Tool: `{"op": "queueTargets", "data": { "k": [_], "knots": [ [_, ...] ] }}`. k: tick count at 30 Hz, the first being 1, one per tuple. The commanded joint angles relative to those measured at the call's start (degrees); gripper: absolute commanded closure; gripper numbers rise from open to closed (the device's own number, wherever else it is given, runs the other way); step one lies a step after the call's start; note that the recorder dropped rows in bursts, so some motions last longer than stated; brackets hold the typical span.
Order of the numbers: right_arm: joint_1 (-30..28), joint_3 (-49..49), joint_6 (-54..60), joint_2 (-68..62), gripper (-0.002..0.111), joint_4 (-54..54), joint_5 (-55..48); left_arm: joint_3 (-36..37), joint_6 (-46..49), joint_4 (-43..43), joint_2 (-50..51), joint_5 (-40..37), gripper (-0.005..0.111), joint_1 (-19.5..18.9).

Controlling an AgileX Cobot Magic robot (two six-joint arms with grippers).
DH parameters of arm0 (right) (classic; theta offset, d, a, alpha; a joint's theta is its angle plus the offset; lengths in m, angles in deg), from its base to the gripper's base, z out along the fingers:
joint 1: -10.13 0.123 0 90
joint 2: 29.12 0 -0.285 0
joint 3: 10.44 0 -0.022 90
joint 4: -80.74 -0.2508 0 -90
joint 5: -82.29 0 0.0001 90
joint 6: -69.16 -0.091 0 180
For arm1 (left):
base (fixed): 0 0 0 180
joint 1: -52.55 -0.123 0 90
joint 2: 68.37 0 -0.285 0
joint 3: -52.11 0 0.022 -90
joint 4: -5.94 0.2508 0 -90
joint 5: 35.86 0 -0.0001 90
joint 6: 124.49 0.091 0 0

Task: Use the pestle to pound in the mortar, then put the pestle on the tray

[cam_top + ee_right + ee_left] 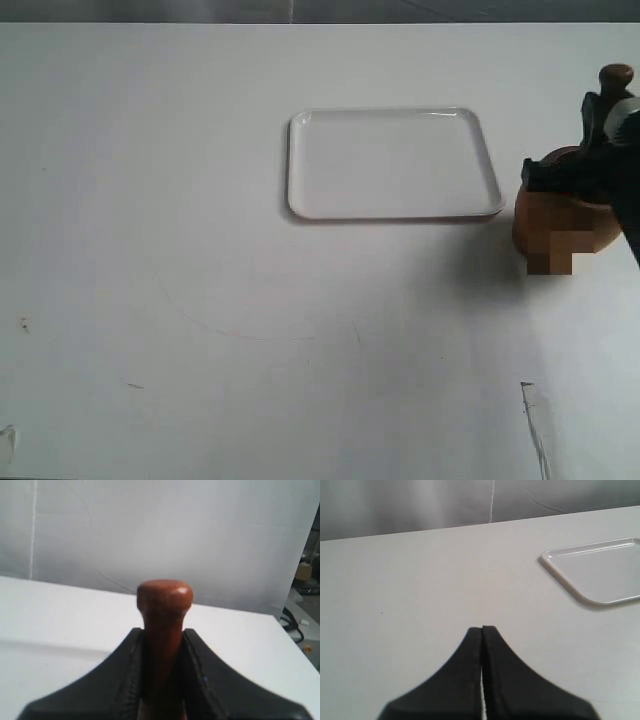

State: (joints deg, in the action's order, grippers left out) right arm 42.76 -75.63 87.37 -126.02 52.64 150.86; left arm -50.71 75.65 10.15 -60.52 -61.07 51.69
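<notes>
The light-brown mortar [562,222] stands at the right edge of the table, partly hidden by my right gripper [592,140]. That gripper [163,632] is shut on the reddish-brown pestle [164,615], whose knobbed handle end [616,76] sticks up above the jaws; its thick end is hidden down at the mortar. The white tray [390,163] lies just left of the mortar and holds nothing. My left gripper [482,629] is shut on nothing, over bare table, with a corner of the tray [600,572] off to one side. The exterior view does not show it.
The white tabletop [200,300] has a few small marks near its front edge. A pale curtain hangs behind the table's far edge [420,528]. Cables and clutter lie beyond the table's side [300,620].
</notes>
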Motion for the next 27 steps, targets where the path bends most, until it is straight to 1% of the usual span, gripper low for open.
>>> {"op": "queueTargets", "data": {
  "k": [1,6,10,15,20,21,23,24,25,27],
  "knots": [
    [-0.14,0.12,-1.95,-5.03,0.108,0.19,1.38,0.03,-0.47,-0.42,-0.07,0.17,0.107,0.44],
    [-0.14,0.12,-1.95,-5.28,0.108,0.06,1.38,0.03,-0.47,-0.42,-0.07,0.17,0.107,0.44],
    [-0.14,0.12,-1.95,-1.43,0.108,-0.51,1.38,0.03,-0.47,-0.42,-0.07,0.17,0.107,0.44],
    [-0.14,0.12,-0.17,11.82,0.108,1.85,1.38,0.03,-0.47,-0.42,-0.07,0.17,0.107,0.44],
    [-0.14,0.12,-0.05,22.10,0.108,4.56,1.38,0.03,-0.47,-0.42,-0.07,0.17,0.107,0.44],
    [-0.14,0.12,1.54,24.62,0.108,4.56,1.38,0.03,-0.47,-0.42,-0.07,0.17,0.107,0.44],
    [-0.14,0.12,4.78,25.31,0.108,4.56,1.04,0.03,-0.47,-0.42,-0.07,0.17,0.107,0.44],
    [-0.14,0.12,5.67,25.02,0.108,4.44,-1.05,0.03,-0.47,-0.42,-0.07,0.17,0.107,0.44],
    [-0.14,0.12,7.12,23.61,0.108,4.15,-2.81,0.03,-0.47,-0.42,-0.07,0.17,0.107,0.44],
    [-0.14,0.12,7.53,20.01,0.108,4.14,-2.75,0.03,-0.47,-0.42,-0.07,0.17,0.107,0.44]
  ]
}}
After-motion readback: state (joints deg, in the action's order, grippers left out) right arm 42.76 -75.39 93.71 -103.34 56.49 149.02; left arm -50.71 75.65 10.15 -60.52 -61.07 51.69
